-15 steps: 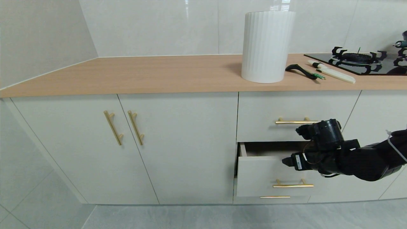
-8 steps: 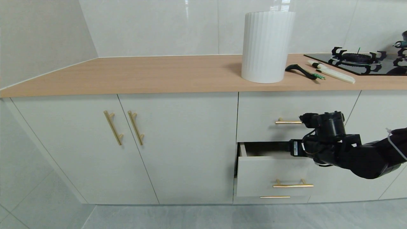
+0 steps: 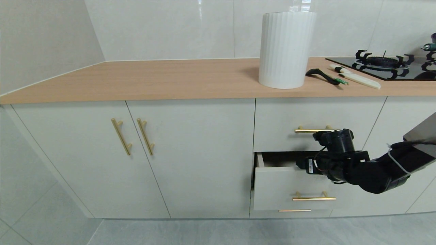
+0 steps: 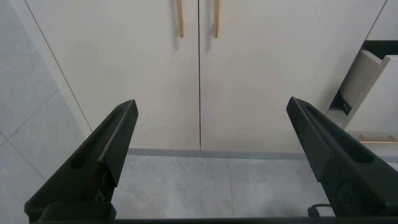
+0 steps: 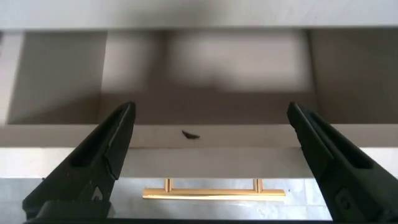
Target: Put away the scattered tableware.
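Head view: the right gripper [image 3: 301, 164] sits at the mouth of the partly open drawer [image 3: 289, 185], just above its front panel; whether it touches the panel I cannot tell; the right arm comes in from the right, forearm near level, wrist pointing left at the cabinet; a small white sticker on the gripper carries print too small to read; the tableware, a black-handled utensil [image 3: 322, 75] and a pale utensil [image 3: 359, 80], lies on the counter [image 3: 153, 80] beside a white ribbed container [image 3: 285, 51], near the hob [image 3: 381, 64]; left wrist view: the left gripper [image 4: 211, 106] has its fingers spread wide with nothing between them, facing the cupboard doors [image 4: 199, 62]; right wrist view: the right gripper [image 5: 209, 115] is likewise spread wide and empty, looking into the drawer, with a gold handle [image 5: 214, 191] below.
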Robot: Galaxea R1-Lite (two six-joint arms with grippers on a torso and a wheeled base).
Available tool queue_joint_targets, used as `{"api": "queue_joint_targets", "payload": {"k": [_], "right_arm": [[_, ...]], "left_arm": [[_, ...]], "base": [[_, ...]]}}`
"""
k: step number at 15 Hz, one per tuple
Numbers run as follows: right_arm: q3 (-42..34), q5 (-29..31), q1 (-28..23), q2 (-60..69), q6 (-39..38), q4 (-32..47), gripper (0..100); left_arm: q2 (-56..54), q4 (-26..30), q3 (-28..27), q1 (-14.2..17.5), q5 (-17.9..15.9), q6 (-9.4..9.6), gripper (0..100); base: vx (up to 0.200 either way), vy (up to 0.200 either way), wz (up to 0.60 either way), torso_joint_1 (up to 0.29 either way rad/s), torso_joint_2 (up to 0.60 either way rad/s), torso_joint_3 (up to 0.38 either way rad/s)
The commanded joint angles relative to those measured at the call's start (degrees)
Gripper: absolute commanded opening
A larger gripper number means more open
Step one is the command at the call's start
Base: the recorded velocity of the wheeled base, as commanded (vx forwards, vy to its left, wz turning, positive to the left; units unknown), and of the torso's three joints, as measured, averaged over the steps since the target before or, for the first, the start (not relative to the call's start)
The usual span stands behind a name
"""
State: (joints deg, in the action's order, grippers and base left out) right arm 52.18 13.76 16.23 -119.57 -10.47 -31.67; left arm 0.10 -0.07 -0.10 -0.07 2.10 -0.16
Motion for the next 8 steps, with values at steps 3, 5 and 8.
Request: {"api": "queue_joint_targets", "payload": {"k": [3, 5, 8], "right_arm": [[0.03, -0.58, 0.03, 3.02, 0.10, 6.09, 100], [0.12, -0.67, 0.03, 4.96, 0.80, 9.96, 100], [0.12, -1.19, 0.12, 6.71, 2.12, 14.97, 100]], "left_arm": [[-0.01, -0.01, 0.01, -0.01, 0.01, -0.02, 100], [0.08, -0.01, 0.01, -0.01, 0.01, -0.02, 100], [-0.01, -0.01, 0.01, -0.01, 0.01, -0.02, 100]], "base": [[0.000, 0.000, 0.00, 0.000, 0.00, 0.000], [0.000, 0.000, 0.00, 0.000, 0.00, 0.000], [0.000, 0.000, 0.00, 0.000, 0.00, 0.000]]}}
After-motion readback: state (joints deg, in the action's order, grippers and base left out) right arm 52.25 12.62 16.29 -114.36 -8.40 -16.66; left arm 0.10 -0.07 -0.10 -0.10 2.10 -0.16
